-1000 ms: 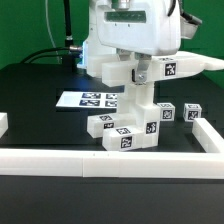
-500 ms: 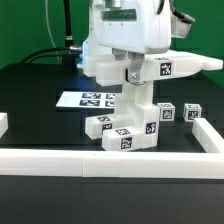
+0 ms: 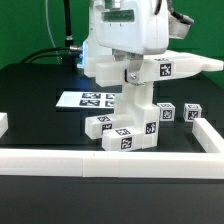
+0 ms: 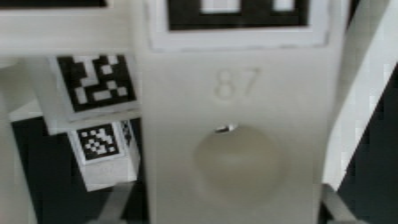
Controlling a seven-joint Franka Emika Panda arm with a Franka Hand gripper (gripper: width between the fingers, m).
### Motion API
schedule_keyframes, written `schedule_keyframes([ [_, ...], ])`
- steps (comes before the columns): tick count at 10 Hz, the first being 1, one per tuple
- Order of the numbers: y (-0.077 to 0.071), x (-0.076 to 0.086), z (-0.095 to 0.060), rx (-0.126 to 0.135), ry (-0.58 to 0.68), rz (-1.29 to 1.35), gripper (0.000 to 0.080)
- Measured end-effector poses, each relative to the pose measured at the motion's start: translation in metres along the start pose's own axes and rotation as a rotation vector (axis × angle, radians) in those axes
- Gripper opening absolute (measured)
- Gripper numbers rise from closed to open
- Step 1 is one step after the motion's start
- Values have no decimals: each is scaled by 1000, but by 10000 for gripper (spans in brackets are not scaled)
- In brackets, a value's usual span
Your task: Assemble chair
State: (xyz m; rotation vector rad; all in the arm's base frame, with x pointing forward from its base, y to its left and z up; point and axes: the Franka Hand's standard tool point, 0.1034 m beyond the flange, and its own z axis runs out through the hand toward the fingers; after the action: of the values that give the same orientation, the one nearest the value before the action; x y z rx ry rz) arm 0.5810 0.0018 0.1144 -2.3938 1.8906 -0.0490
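Note:
My gripper [image 3: 133, 74] is shut on a white chair slab [image 3: 178, 66] that bears a square tag and sticks out toward the exterior view's right. It hangs just over the partly joined chair [image 3: 125, 130], a stack of tagged white blocks with an upright piece [image 3: 136, 100] reaching to the gripper. I cannot tell whether slab and upright touch. In the wrist view the slab [image 4: 231, 110], stamped 87, fills the space between the fingers [image 4: 121, 200]. Tagged chair parts [image 4: 98, 80] lie beyond it.
Two loose small tagged cubes stand to the exterior view's right of the stack. The marker board [image 3: 84, 100] lies behind it on the black table. A white border rail [image 3: 110, 161] runs along the front and up the right side [image 3: 210, 135].
The gripper and the held slab have shifted slightly to the exterior view's left since a second ago. They have been nearly still for the last half second.

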Motion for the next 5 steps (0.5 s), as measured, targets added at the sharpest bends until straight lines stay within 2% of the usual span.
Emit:
schedule_keyframes([
  [5, -1, 0, 0, 3, 4, -4, 285],
])
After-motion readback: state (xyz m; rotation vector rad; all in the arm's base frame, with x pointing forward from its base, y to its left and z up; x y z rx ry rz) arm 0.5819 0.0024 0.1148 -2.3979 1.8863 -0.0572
